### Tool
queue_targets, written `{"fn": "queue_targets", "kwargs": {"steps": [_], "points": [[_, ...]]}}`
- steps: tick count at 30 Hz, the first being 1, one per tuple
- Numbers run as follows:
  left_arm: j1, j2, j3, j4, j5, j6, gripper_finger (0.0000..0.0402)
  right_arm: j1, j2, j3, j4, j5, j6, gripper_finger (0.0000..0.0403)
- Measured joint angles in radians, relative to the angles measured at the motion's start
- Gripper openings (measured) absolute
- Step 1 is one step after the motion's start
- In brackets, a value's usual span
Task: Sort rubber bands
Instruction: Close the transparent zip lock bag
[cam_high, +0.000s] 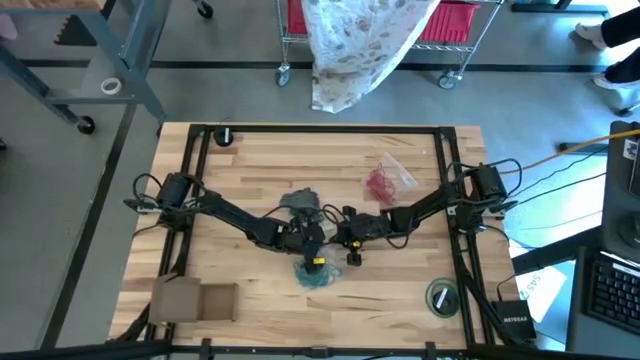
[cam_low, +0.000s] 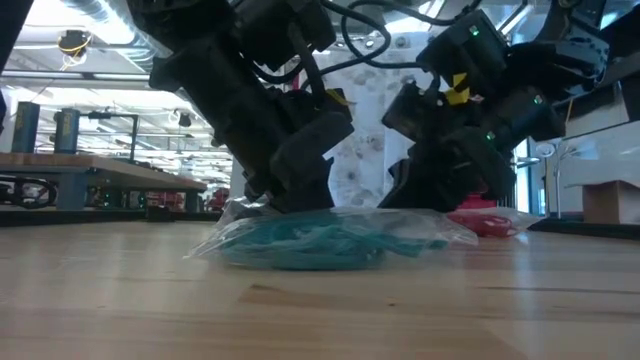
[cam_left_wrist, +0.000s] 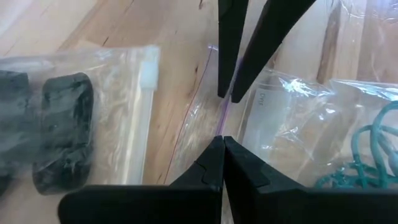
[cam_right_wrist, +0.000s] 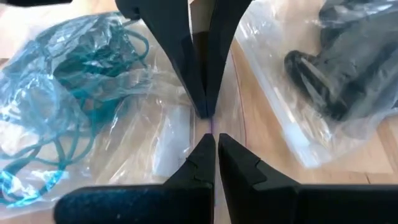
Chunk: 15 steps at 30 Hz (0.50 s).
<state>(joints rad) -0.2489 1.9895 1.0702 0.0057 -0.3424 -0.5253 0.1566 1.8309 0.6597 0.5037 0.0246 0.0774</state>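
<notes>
A clear zip bag of teal rubber bands (cam_high: 318, 274) lies on the table near the middle. My left gripper (cam_left_wrist: 222, 140) and my right gripper (cam_right_wrist: 211, 138) meet tip to tip over this bag's mouth edge, both shut on it. A second clear bag with dark rubber bands (cam_high: 303, 203) lies flat just beyond them, and a third with red rubber bands (cam_high: 384, 181) lies at the far right. In the low view the teal bag (cam_low: 320, 240) rests flat on the wood below both grippers. My left gripper pinches the teal bag's zip edge with the purple line (cam_left_wrist: 220, 124) between its two shut fingertips, slanting down from the table's left. The bag's body stays on the table. One lip or both, I cannot tell. My right gripper pinches the same zip edge (cam_right_wrist: 212, 128) between its shut fingertips, slanting down from the table's right, straight opposite the left fingers (cam_right_wrist: 193, 68). The plastic at the mouth is lifted a little; the rest lies on the table.
A flat cardboard box (cam_high: 195, 300) lies at the near left and a roll of tape (cam_high: 441, 297) at the near right. A small black object (cam_high: 226, 137) sits at the far left. A dark frame (cam_high: 452, 160) runs around the tabletop.
</notes>
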Motion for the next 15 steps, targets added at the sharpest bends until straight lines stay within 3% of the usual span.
{"fn": "queue_targets", "kwargs": {"steps": [15], "points": [[0.001, 0.0, 0.0, 0.003, -0.001, 0.003, 0.0001, 0.001, 0.038, 0.002, 0.002, 0.008, 0.003, 0.0014]]}}
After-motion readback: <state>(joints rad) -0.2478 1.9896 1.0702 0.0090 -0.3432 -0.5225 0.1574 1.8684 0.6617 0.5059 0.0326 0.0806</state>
